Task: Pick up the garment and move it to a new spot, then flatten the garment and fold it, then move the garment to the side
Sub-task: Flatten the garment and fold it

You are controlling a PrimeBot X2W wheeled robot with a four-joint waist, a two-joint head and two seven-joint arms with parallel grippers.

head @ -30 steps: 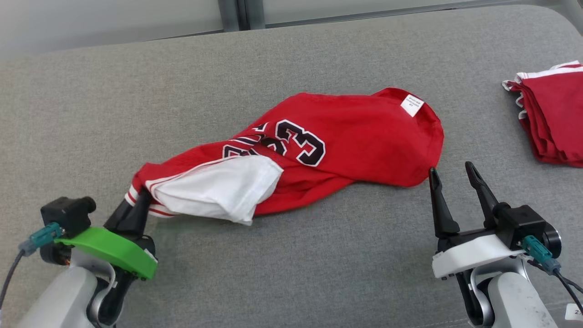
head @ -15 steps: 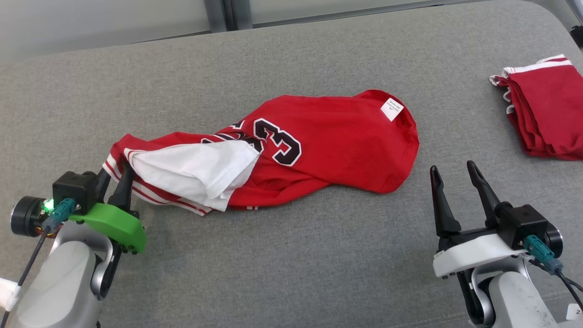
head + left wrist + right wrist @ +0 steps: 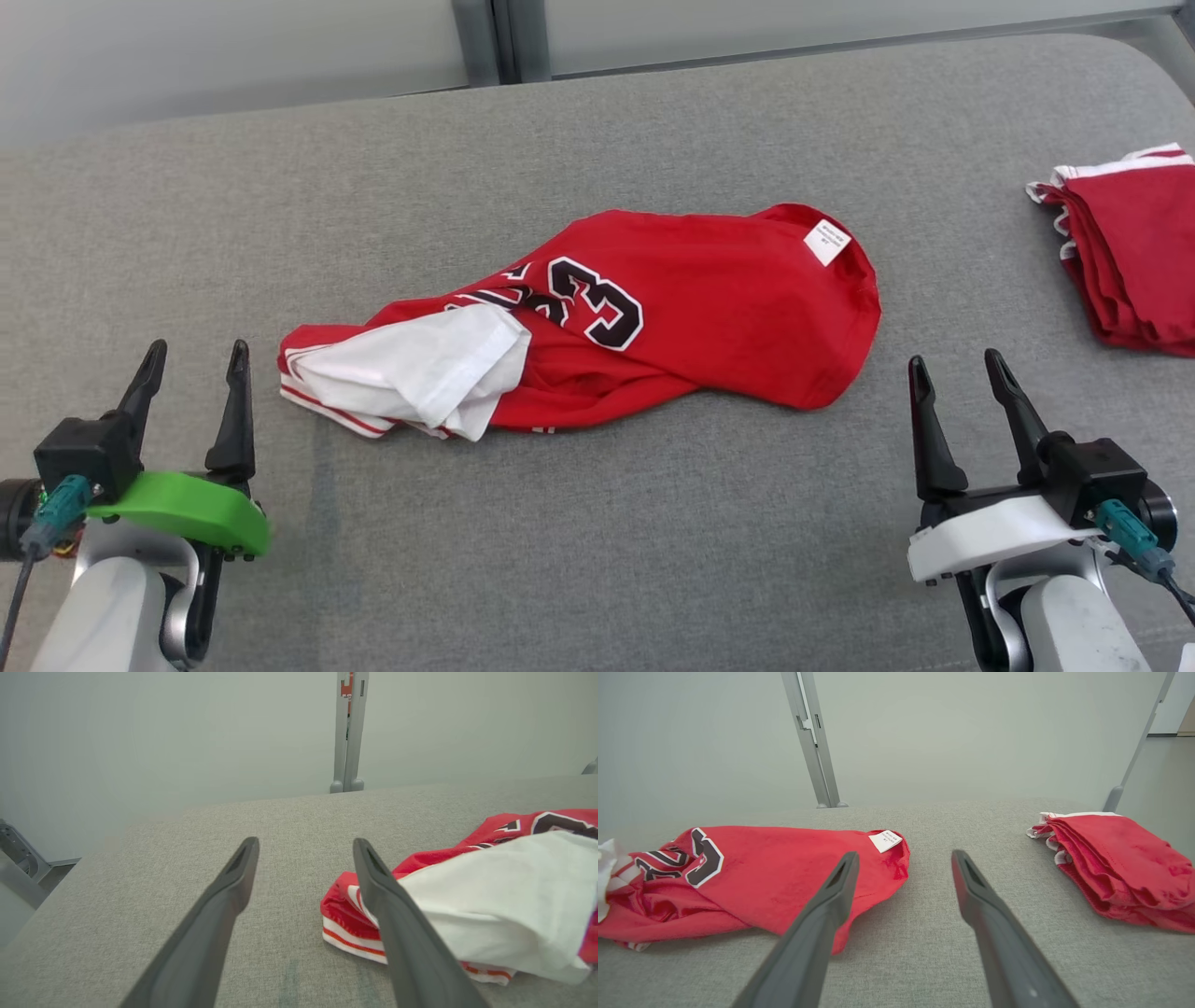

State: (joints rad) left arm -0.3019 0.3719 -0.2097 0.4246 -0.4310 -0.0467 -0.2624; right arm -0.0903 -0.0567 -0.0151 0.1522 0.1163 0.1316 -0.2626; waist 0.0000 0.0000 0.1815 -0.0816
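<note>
The garment [image 3: 653, 317], a red jersey with white fabric showing at one end, lies bunched mid-way across the grey padded surface [image 3: 597, 560]. I judge it light, limp and a little slippery, so I'd pinch the striped hem [image 3: 322, 413] and the corner by the label [image 3: 827, 243]. My left gripper [image 3: 198, 347] sits low just beside the hem, fingers spread wide and empty. My right gripper [image 3: 955, 359] rests near the other end, equally open, holding nothing.
</note>
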